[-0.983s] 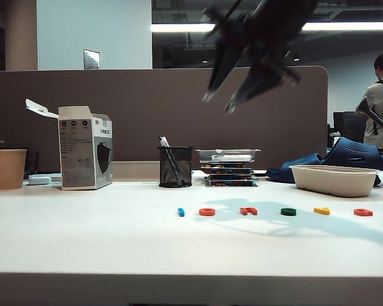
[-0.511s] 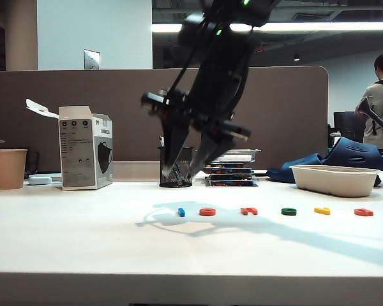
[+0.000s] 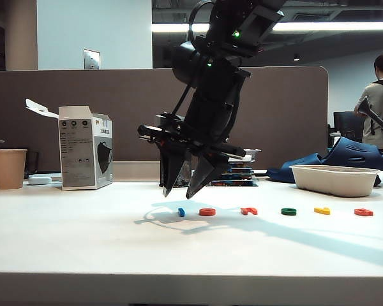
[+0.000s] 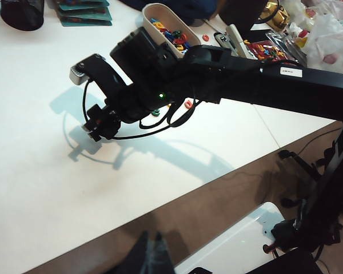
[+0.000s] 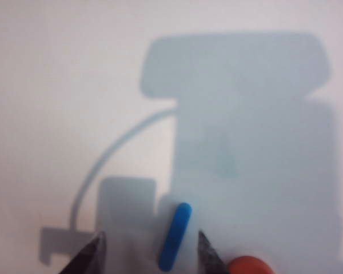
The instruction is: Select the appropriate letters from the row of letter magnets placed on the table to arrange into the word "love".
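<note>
We see the right gripper (image 3: 180, 192) reaching across the middle of the white counter (image 3: 83, 242), hanging just above the left end of the row of letter magnets, its fingers (image 3: 168, 182) partly open and holding nothing. In the right wrist view the blue bar (image 5: 175, 236) lies flat on the counter between the two fingertips (image 5: 91, 251), apart from both, with the edge of the orange-red ring (image 5: 248, 266) just beside it. From the exterior view the row runs left to right: blue bar (image 3: 181, 211), orange-red ring (image 3: 207, 211), an orange-red arch letter (image 3: 248, 210), the dark green e (image 3: 288, 211), the yellow V (image 3: 322, 210), and another orange-red letter (image 3: 363, 212). Of the left gripper (image 4: 150, 257) only a dark blurred part shows, off the counter's near edge; we cannot tell how its fingers stand.
</note>
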